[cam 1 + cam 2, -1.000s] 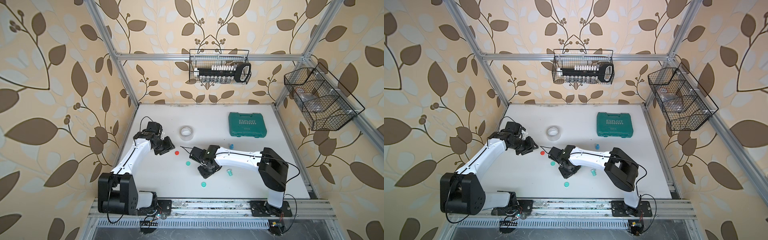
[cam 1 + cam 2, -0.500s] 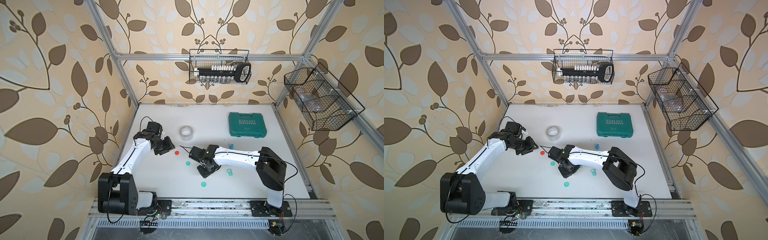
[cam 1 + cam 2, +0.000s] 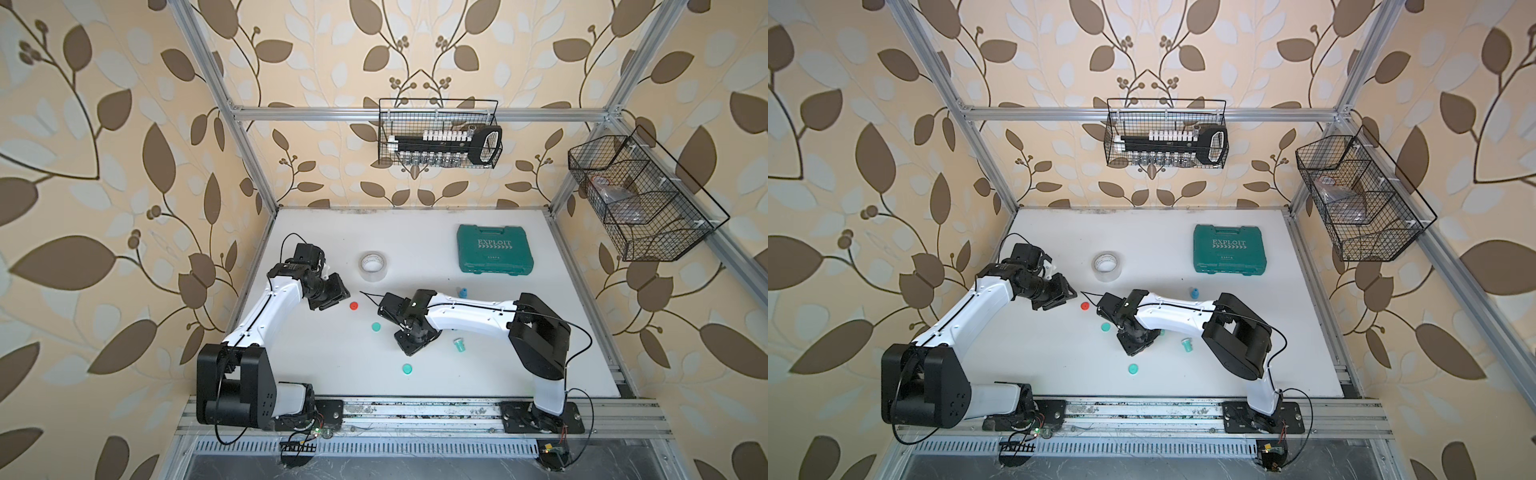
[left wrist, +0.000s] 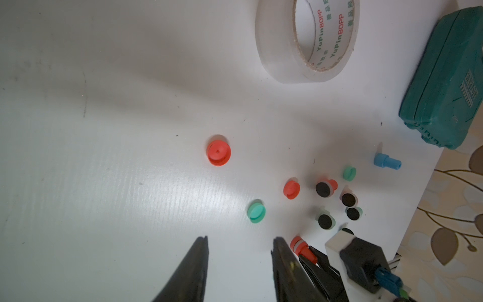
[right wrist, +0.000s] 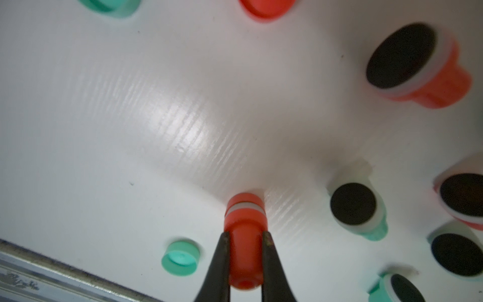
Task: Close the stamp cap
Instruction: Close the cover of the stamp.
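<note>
right wrist view: you see the right gripper (image 5: 245, 235) clamped on the barrel of the red stamp (image 5: 244, 251), one finger on each side. the stamp's far end carries a red cap (image 5: 244, 200) beyond a white band, and that capped end meets the white table (image 5: 130, 117). near it lie a loose green cap (image 5: 180, 257) with its open side showing, an uncapped green stamp (image 5: 358, 209) and an uncapped red stamp (image 5: 415, 65), both with their black pads bare.

left wrist view: you see the left gripper (image 4: 240, 238) partly spread, with nothing between its fingers. ahead of it a lone red cap (image 4: 219, 153) lies by itself on the table. farther off are a tape roll (image 4: 305, 39), a green case (image 4: 449, 78) and a blue stamp (image 4: 386, 160). the held red stamp shows just beside one left finger.

both top views: the right gripper (image 3: 413, 338) points down near the middle of the table and hides the held stamp. the left gripper (image 3: 1065, 297) stands apart from it, with the lone red cap (image 3: 353, 306) between the two.
</note>
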Tool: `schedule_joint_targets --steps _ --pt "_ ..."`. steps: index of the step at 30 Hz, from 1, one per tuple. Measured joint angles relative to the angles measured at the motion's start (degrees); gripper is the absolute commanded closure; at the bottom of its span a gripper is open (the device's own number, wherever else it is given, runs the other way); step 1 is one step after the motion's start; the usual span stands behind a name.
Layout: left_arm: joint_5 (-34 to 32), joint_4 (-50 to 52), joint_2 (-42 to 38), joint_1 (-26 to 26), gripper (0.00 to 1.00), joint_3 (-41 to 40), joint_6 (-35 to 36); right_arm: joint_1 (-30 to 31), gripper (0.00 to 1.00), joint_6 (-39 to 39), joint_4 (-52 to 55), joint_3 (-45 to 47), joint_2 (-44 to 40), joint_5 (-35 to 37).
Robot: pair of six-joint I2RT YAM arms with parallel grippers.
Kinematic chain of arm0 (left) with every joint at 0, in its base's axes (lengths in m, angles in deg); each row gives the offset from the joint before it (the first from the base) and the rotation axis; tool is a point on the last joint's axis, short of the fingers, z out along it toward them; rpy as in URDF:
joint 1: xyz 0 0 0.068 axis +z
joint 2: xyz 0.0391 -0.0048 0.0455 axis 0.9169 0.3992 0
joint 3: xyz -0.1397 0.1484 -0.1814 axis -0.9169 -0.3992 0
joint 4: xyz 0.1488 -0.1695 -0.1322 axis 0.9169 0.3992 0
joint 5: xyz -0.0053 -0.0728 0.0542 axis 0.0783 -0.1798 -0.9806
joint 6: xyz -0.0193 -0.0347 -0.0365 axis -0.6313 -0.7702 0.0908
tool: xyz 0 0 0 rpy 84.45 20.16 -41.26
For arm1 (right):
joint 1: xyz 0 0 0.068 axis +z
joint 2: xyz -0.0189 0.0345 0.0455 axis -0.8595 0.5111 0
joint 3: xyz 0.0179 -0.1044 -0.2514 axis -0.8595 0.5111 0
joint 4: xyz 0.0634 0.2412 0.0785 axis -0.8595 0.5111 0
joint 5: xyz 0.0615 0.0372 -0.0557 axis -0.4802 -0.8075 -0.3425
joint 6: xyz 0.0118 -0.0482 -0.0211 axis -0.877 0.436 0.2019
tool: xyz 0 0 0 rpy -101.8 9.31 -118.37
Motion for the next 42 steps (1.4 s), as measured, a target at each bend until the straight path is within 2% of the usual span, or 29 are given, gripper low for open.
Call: schedule_joint_targets --steps 19,42 --pt "0.0 0.0 0.1 0.0 0.57 0.0 0.0 0.0 1.00 1.1 1.9 -0.1 0.6 -2.6" --pt "0.0 0.0 0.2 0.0 0.57 0.0 0.0 -0.4 1.00 2.8 8.3 -7.2 7.1 -5.6"
